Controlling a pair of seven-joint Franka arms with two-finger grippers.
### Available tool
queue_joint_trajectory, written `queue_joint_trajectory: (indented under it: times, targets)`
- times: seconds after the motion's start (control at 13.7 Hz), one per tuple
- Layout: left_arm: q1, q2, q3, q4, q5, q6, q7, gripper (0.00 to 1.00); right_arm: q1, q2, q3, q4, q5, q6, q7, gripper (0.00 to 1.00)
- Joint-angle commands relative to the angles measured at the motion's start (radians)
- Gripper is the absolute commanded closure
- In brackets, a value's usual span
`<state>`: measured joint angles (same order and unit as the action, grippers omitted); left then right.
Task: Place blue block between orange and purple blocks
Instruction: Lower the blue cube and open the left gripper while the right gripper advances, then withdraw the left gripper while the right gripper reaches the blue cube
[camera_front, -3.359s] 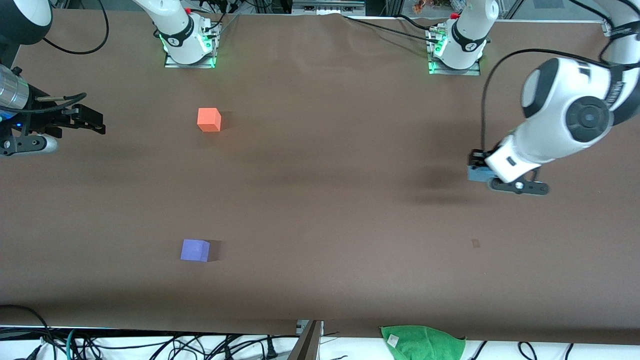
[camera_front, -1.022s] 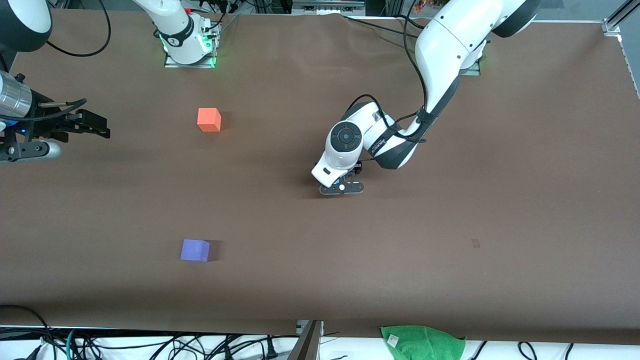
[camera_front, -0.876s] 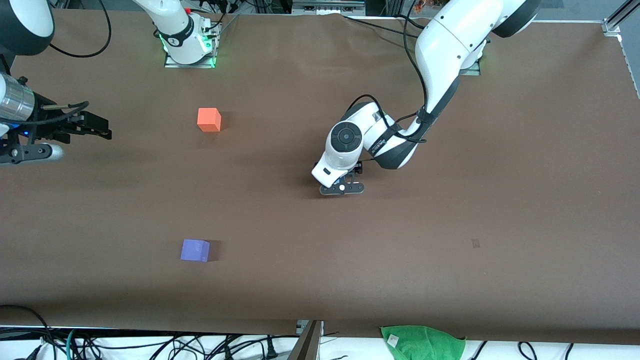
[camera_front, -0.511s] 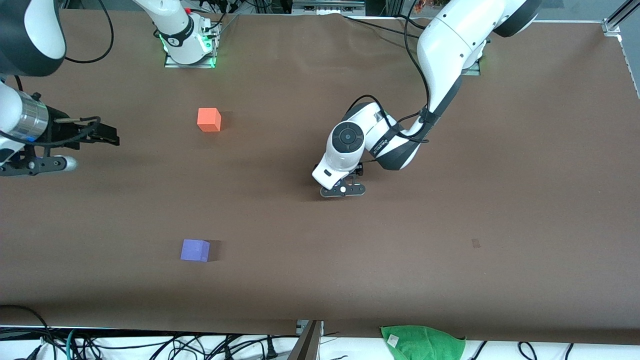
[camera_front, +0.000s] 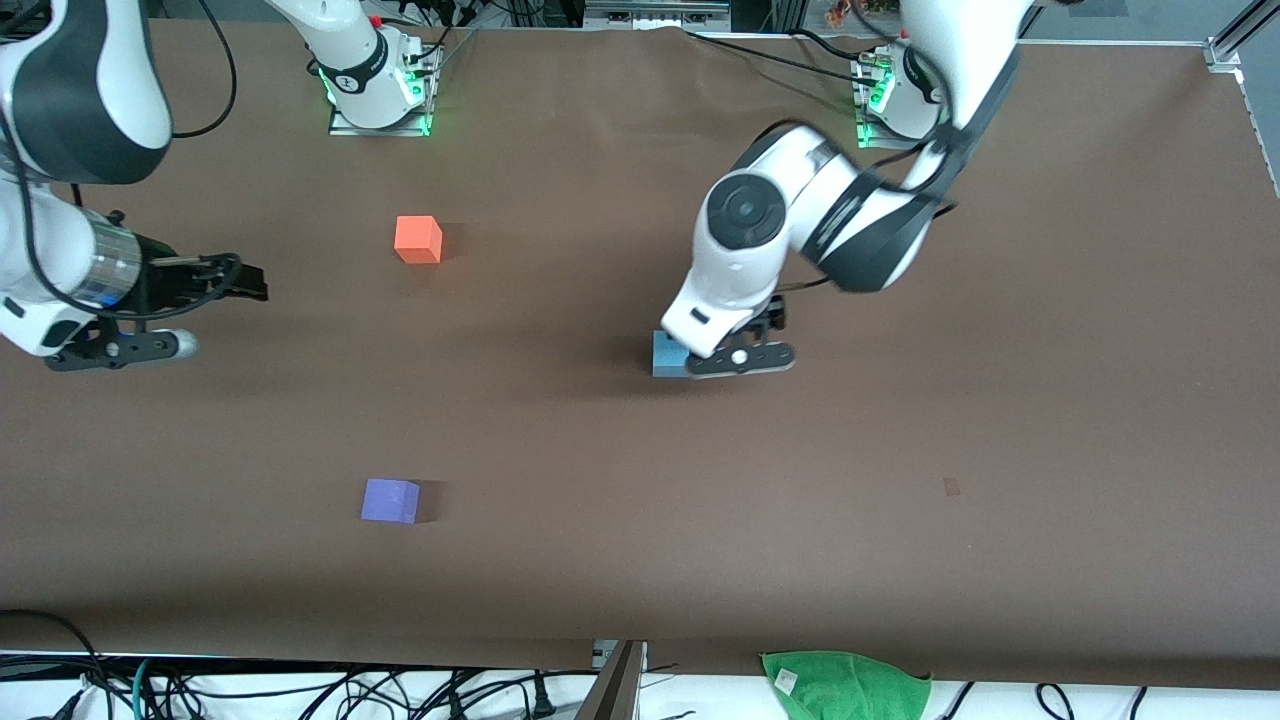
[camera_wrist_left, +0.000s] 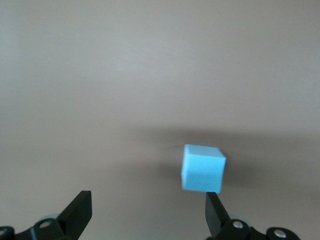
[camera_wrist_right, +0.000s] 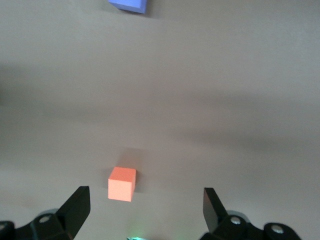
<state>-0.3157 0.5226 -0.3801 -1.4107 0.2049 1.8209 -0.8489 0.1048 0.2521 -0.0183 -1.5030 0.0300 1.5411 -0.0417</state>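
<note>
The blue block (camera_front: 666, 356) rests on the brown table, about level with the gap between the orange block (camera_front: 418, 240) and the purple block (camera_front: 390, 500) but well off toward the left arm's end. My left gripper (camera_front: 736, 346) hovers open well above it. In the left wrist view the blue block (camera_wrist_left: 202, 168) lies free beside one fingertip (camera_wrist_left: 214, 212) of the left gripper (camera_wrist_left: 147, 215). My right gripper (camera_front: 250, 283) is open and empty at the right arm's end of the table. Its wrist view shows the orange block (camera_wrist_right: 122, 184) and the purple block (camera_wrist_right: 129, 4) beneath the right gripper (camera_wrist_right: 145, 210).
A green cloth (camera_front: 845, 682) lies at the table's edge nearest the front camera. The arm bases (camera_front: 378, 92) (camera_front: 900, 100) stand along the farthest edge. A small mark (camera_front: 951, 486) shows on the table toward the left arm's end.
The left gripper opened, let go of the blue block on the table and rose off it toward its own end. The right gripper drifted inward toward the blocks.
</note>
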Motion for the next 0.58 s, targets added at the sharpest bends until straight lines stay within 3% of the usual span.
queue_joint_trajectory:
  times: [0.0,0.29,0.51]
  targets:
    - [0.079,-0.128,-0.006,-0.025,0.016,-0.099,0.049,0.0,0.079,0.019,-0.002,0.015,0.013,0.031,0.075,0.0]
    - [0.271,-0.234,-0.009,-0.022,0.013,-0.204,0.278,0.0,0.235,0.064,-0.002,0.018,0.013,0.109,0.295,0.0]
    - [0.426,-0.318,-0.006,-0.022,-0.119,-0.274,0.517,0.0,0.347,0.108,-0.002,0.02,0.017,0.204,0.454,0.0]
